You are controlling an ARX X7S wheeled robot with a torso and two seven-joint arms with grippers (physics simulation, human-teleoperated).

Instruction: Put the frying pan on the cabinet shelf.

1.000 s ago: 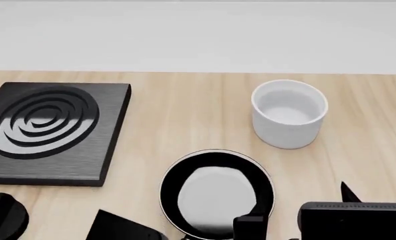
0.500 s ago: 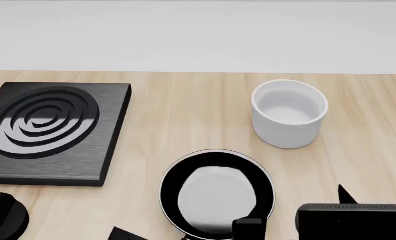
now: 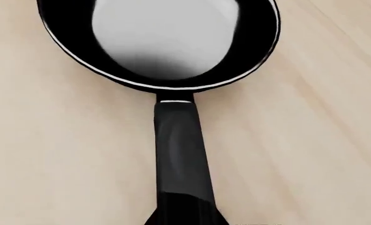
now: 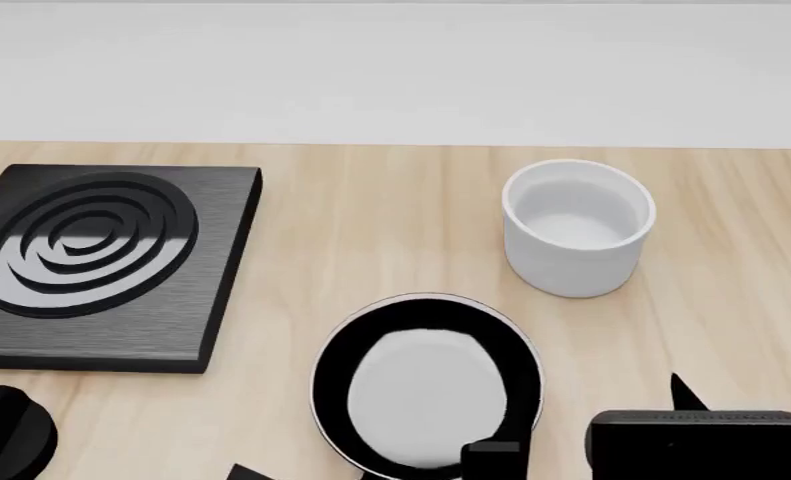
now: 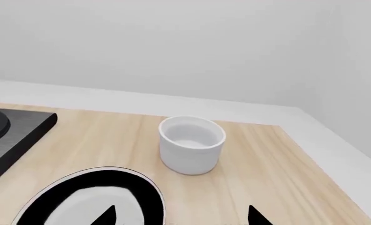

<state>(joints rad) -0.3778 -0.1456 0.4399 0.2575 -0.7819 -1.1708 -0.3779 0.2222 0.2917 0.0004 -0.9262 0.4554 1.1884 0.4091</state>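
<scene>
The frying pan (image 4: 426,385), black with a thin pale rim and a glossy inside, lies on the wooden table near its front edge. In the left wrist view the pan (image 3: 160,37) has its long handle (image 3: 180,154) running straight into my left gripper (image 3: 186,216), which looks shut around the handle's end. The fingers merge with the handle in one dark shape. My right gripper (image 5: 183,218) is open and empty, with one fingertip (image 5: 110,216) over the pan's right side and the other over bare wood. The cabinet shelf is out of view.
A square black stove plate (image 4: 95,260) with ring grooves lies at the table's left. A white round cup (image 4: 578,227) stands behind and to the right of the pan, also in the right wrist view (image 5: 192,144). The right arm's black body (image 4: 702,445) sits at the front right.
The pan has shifted slightly left and away from me. The left arm's dark part at the bottom of the head view has dropped almost out of view. The right gripper has drifted slightly back.
</scene>
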